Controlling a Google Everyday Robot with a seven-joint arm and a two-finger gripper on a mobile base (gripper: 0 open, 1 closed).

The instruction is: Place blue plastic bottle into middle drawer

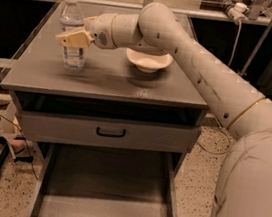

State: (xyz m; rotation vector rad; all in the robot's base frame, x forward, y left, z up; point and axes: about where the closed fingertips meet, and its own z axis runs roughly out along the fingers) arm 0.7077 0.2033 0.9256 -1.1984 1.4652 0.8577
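On the cabinet top [129, 87], gripper [71, 38] reaches the blue plastic bottle [74, 58] (whether clamped, cannot tell); next, lift toward middle drawer [109, 190].

The clear bluish plastic bottle with a white cap [71, 19] stands upright on the left side of the flat grey cabinet top [105, 78]. The robot's pale yellow gripper [71, 38] is at the bottle's middle. A shallow cream bowl [148, 60] sits to the right. Low down, the wide grey drawer [107, 187] is open, under a grey drawer front with a small black handle [111, 133].
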